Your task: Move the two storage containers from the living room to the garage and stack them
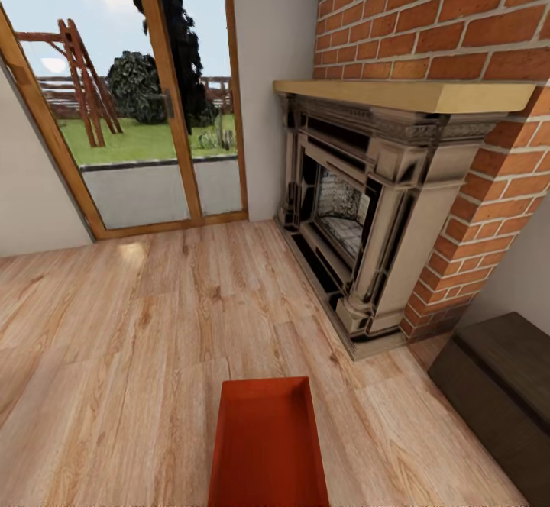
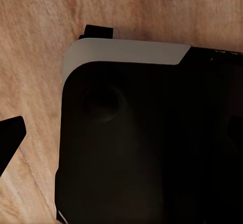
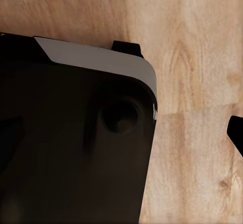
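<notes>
One orange-red storage container point(image 1: 267, 446) shows at the bottom middle of the head view, open side up, its long side pointing away from me over the living room's wood-plank floor point(image 1: 137, 339). No gripper touches it. In the left wrist view a dark fingertip point(image 2: 11, 139) sits far out at the picture's edge beside my black base point(image 2: 152, 148), above bare planks. The right wrist view has the same look, with a fingertip point(image 3: 237, 133) at the edge and the base point(image 3: 71, 148) beside it. Both grippers hold nothing.
A brick fireplace point(image 1: 359, 209) with a wooden mantel stands ahead on the right. A dark low cabinet point(image 1: 504, 385) is at the near right. A glass door point(image 1: 137, 110) to a garden is ahead on the left. Wood floor lies between them.
</notes>
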You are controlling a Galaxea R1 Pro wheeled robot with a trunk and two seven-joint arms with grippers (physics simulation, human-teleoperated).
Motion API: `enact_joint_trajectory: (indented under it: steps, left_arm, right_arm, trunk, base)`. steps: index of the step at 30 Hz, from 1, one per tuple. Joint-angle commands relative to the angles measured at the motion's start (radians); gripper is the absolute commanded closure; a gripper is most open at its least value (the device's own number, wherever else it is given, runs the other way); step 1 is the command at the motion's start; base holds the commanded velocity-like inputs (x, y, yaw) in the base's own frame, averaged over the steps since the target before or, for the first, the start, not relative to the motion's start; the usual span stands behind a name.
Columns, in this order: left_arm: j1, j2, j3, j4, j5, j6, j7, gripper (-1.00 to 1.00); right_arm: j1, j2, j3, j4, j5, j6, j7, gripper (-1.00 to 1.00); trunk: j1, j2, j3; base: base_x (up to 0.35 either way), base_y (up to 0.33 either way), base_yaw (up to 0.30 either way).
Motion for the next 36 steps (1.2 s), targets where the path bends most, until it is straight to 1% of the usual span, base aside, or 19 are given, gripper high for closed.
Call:
enact_joint_trajectory:
  steps: [1,36]
  left_arm:
    - [-0.001,0.0,-0.001,0.001,0.01,-0.003,-0.005,-1.0]
    - [0.0,0.0,-0.001,0.001,0.01,-0.003,-0.005,-1.0]
  right_arm:
    - [-0.001,0.001,0.008,0.003,-0.009,-0.005,-0.001,-1.0]
    - [-0.001,0.001,0.009,0.003,-0.009,-0.005,-0.001,-1.0]
  trunk:
    - [0.0,0.0,-0.002]
    - [0.0,0.0,-0.059]
  base:
    - [0.0,0.0,0.0]
    - [0.0,0.0,0.0]
